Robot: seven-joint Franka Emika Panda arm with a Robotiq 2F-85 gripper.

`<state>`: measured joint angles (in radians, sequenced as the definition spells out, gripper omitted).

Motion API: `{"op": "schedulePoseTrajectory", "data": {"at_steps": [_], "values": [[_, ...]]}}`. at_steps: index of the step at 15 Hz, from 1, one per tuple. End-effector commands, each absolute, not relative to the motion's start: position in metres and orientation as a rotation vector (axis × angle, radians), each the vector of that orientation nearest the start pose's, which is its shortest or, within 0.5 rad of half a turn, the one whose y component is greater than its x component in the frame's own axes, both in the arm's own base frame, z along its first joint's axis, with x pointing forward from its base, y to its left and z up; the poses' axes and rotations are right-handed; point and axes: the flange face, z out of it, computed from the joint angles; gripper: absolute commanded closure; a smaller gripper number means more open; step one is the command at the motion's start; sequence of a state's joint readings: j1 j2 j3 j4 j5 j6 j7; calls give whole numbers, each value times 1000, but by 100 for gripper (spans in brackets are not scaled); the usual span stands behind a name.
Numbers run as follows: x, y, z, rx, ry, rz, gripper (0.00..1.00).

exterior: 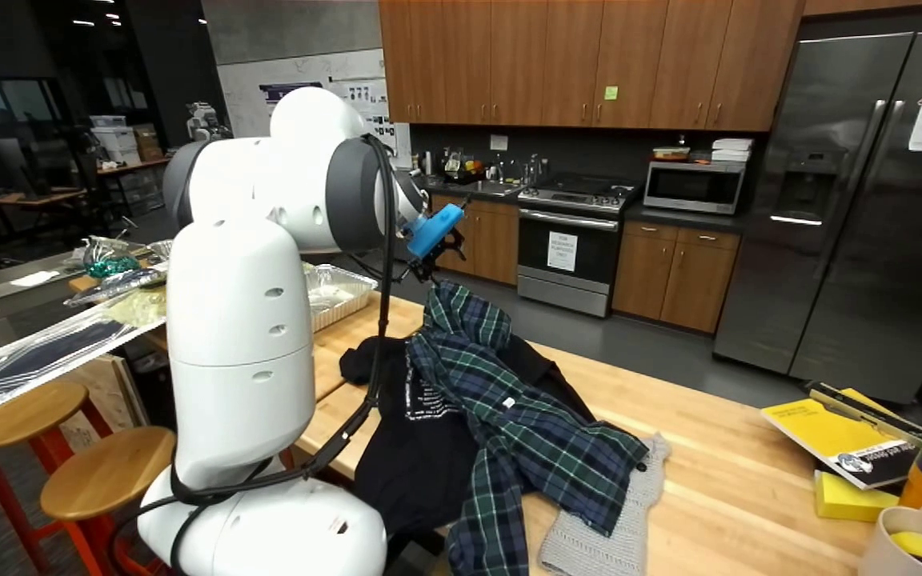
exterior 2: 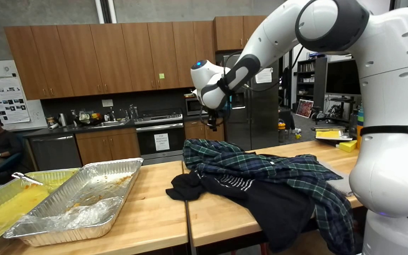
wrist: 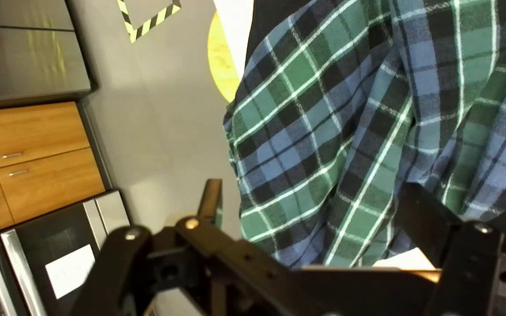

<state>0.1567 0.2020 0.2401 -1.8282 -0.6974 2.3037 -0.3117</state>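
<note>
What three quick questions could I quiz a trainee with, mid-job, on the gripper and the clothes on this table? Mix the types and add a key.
1. Multiple choice: in the wrist view, how do the jaws of the gripper stand?
A) pressed together
B) out of view
C) spread apart

2. True or false: part of the plaid shirt hangs past the edge of the table.

3. Fill in the blank: in an exterior view, the grey knitted cloth lies partly beneath the ____.

Key: 1. C. 2. True. 3. plaid shirt.
</note>
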Motion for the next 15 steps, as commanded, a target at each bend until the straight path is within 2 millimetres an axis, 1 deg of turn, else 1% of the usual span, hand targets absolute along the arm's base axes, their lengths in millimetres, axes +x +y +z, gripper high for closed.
{"op": "schedulePoseTrajectory", "data": {"at_steps": [1,4,7,10,13,15], "values": [[557,200,424,2083,1517,451,0],[520,181,385,2054,1605,527,0],[473,159,359,2128,1598,574,0],[425,127,350,2213,1552,600,0],[386,95,353,2264,1484,616,0],[365,73,358,2293,1456,606,0]]}}
